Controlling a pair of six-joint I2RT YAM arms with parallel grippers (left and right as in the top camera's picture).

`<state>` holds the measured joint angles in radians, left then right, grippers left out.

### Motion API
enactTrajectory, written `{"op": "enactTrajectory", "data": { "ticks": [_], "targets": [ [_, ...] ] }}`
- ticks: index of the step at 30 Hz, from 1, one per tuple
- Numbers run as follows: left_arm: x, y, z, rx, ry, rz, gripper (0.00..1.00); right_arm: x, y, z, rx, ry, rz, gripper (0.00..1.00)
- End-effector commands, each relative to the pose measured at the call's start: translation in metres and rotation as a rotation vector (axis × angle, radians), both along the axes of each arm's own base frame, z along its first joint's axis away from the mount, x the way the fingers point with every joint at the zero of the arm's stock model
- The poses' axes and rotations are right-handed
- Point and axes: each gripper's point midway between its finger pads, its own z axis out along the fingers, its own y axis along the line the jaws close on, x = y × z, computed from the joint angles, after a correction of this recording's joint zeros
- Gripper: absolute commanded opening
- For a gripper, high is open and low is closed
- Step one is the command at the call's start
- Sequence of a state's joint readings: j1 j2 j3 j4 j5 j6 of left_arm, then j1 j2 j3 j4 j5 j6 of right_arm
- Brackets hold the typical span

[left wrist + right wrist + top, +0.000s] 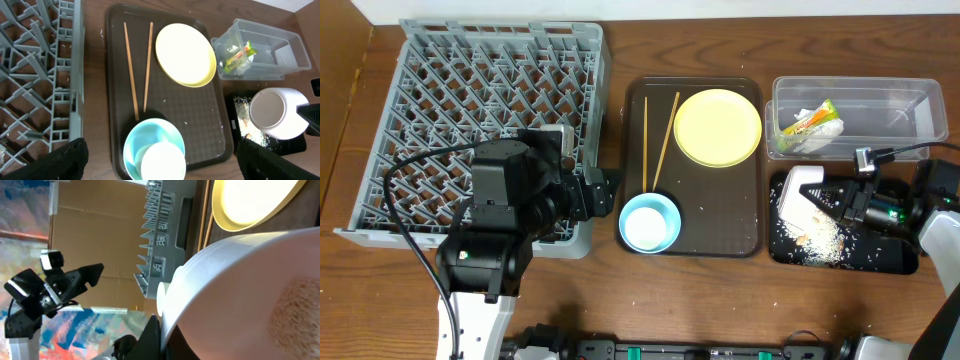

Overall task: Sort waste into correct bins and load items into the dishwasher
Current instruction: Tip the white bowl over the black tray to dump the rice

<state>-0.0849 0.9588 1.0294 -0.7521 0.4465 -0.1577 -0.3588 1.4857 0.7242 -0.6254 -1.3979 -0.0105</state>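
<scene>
My right gripper [842, 205] is shut on the rim of the white bowl [807, 190], holding it tipped on its side over the black tray [890, 255], where crumbs [820, 235] lie. The bowl fills the right wrist view [250, 290], clamped at the gripper [167, 325]. The clear tub [910, 105] holds the wrapper [810, 118] and napkin [823, 133]. The yellow plate [718, 126], chopsticks [645, 140] and light blue bowl [665, 205] with the white cup [645, 228] inside sit on the brown tray. My left gripper [605, 190] is open and empty beside the blue bowl [150, 135].
The grey dish rack [490, 110] fills the left side, with my left arm over its front right corner. The brown serving tray [720, 215] lies between the rack and the bins. A few crumbs lie scattered on the wood at the front.
</scene>
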Motion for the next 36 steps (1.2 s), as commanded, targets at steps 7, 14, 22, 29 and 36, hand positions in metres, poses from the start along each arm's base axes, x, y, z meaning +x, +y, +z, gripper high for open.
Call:
{"op": "enactTrajectory", "data": {
  "ticks": [7,14,22,29,36],
  "targets": [
    [0.002,-0.001,0.01,-0.012,-0.02,-0.003,0.95,-0.002,-0.002,0.028,0.099,-0.175,0.021,0.01],
    [0.002,-0.001,0.01,-0.012,-0.02,-0.003,0.95,0.005,-0.013,0.007,0.018,-0.037,-0.041,0.01],
    [0.002,-0.001,0.01,-0.012,-0.02,-0.003,0.95,0.003,-0.011,0.014,0.042,-0.078,-0.027,0.01],
    [0.002,-0.001,0.01,-0.012,-0.02,-0.003,0.95,0.008,-0.014,0.004,-0.015,-0.033,-0.042,0.01],
    [0.002,-0.001,0.01,-0.012,-0.02,-0.003,0.95,0.007,-0.008,0.004,-0.033,-0.072,-0.014,0.01]
  ]
}}
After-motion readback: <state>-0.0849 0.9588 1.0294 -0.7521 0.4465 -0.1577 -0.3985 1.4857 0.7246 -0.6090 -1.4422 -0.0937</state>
